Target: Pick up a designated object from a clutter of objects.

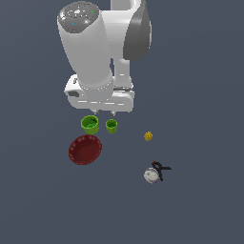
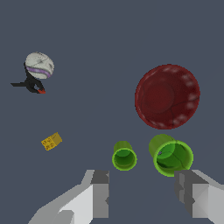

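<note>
Seen from the exterior view: white Panda arm (image 1: 97, 52) hanging over a dark grey-blue surface (image 1: 205, 86); gripper (image 1: 105, 112) poised just above the two green cups, with only the tips of the fingers (image 1: 96, 112) showing beneath the hand; fingers spread apart and empty, the wide gap plain in the wrist view (image 2: 142, 192); nothing clamped between them.

Larger green cup (image 1: 90, 124), the designated one, upright on the surface, directly under the finger toward the exterior view's left; wider rim band and darker green inside visible; in the wrist view (image 2: 171, 156) just ahead of one finger (image 2: 199, 194), apart from it. Smaller green cup (image 1: 111, 126) just beside it toward the exterior view's right, not touching, standing upright too; in the wrist view (image 2: 124, 156) ahead of the gap between the fingers.

Dark red scalloped bowl (image 1: 85, 149) near the larger cup, lower in the exterior view, apart from it; open side up (image 2: 167, 96).

Tiny yellow lump (image 1: 148, 136) well off toward the exterior view's right (image 2: 51, 141); white ball and black clamp with a red tip (image 1: 154, 173) farther still, well apart from the cups (image 2: 37, 72).
</note>
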Controlling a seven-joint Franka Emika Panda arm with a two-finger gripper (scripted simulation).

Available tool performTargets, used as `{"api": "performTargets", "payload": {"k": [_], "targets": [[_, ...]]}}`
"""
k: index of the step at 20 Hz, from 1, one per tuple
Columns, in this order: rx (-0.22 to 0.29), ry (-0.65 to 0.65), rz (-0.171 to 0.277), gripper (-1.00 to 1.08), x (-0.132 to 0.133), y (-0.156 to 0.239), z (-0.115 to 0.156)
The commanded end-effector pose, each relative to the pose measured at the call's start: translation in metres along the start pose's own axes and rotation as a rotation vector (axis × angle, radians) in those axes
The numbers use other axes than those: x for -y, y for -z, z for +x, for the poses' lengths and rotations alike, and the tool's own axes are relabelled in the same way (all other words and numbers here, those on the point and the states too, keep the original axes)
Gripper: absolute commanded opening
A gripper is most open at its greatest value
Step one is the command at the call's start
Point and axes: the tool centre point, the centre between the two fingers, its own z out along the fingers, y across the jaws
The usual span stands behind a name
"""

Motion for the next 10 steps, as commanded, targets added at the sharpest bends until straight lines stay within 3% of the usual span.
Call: {"api": "performTargets", "payload": {"k": [1, 10], "targets": [[0.061, -0.025, 0.010, 0.28, -0.020, -0.020, 0.000], [0.330, -0.130, 0.082, 0.28, -0.105, -0.107, -0.019]]}}
